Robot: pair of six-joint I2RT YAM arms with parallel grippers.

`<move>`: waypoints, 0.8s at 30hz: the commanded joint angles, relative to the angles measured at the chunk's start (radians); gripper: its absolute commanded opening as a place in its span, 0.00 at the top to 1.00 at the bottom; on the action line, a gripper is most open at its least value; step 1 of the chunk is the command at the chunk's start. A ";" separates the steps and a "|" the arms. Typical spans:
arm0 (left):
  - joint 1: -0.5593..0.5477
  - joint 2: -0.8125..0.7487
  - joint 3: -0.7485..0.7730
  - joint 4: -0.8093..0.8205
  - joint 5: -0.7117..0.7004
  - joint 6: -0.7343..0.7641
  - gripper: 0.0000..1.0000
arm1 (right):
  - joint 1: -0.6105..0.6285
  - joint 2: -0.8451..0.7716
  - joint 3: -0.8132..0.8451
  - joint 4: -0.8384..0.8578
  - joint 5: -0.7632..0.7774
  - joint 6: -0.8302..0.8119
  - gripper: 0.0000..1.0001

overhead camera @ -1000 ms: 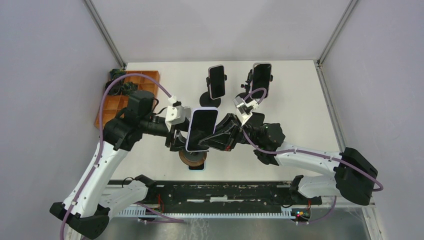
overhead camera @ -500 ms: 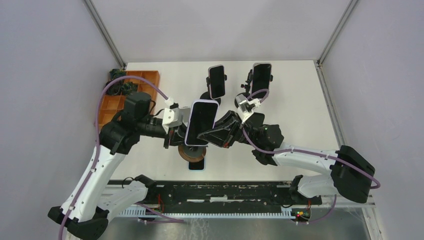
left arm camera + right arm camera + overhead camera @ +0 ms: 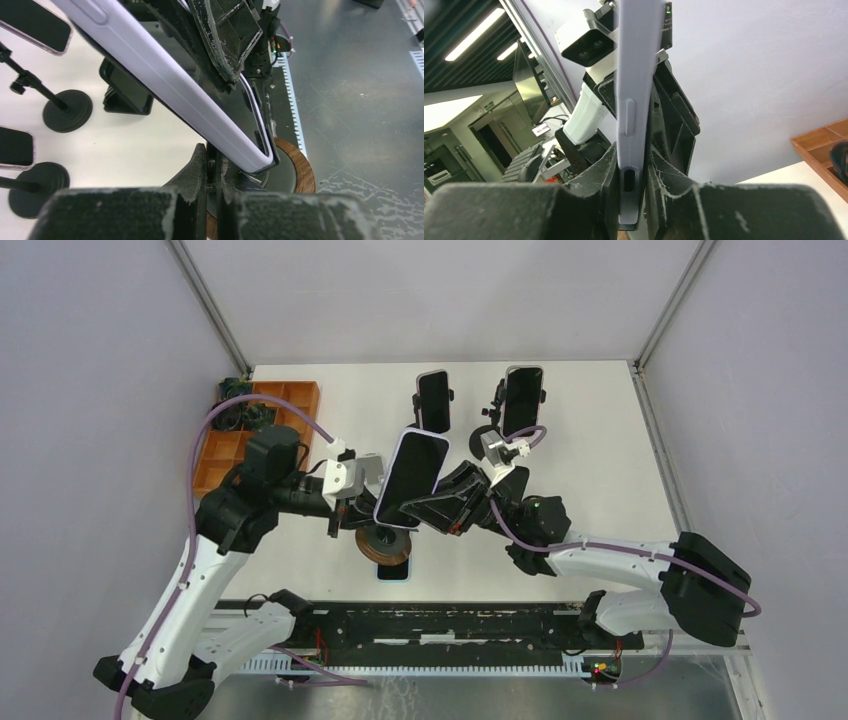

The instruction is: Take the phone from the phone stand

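Note:
The phone (image 3: 410, 478), in a lavender case, stands tilted above the phone stand, whose round wood-rimmed base (image 3: 388, 543) sits near the table's front edge. My right gripper (image 3: 440, 505) reaches in from the right and is shut on the phone. In the right wrist view the phone (image 3: 631, 100) runs edge-on between the right gripper (image 3: 630, 185) fingers. My left gripper (image 3: 216, 165) is shut on the stand's thin stem just below the phone (image 3: 175, 85). The phone's lower corner sits in the stand's black cradle (image 3: 265, 161) above the base (image 3: 297, 170).
Two more phones on stands (image 3: 433, 403) (image 3: 523, 398) stand at the back of the table, with their round black bases (image 3: 67, 110) (image 3: 37, 187) in the left wrist view. An orange compartment tray (image 3: 240, 430) is at the back left. A dark rail (image 3: 450, 625) runs along the front.
My left gripper has closed on the stand's stem. The phone has tilted, its top swinging back and to the right with the right gripper.

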 commanded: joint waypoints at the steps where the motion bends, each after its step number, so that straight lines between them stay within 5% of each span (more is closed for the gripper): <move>1: 0.003 0.012 0.038 -0.028 -0.009 0.008 0.98 | 0.018 -0.054 0.005 0.069 -0.016 -0.051 0.71; 7: 0.003 0.013 0.060 -0.093 -0.010 0.086 0.98 | 0.016 -0.105 0.038 -0.099 -0.003 -0.138 0.54; 24: 0.003 -0.025 0.039 -0.142 -0.043 0.168 0.98 | -0.068 -0.230 0.013 -0.241 -0.006 -0.155 0.56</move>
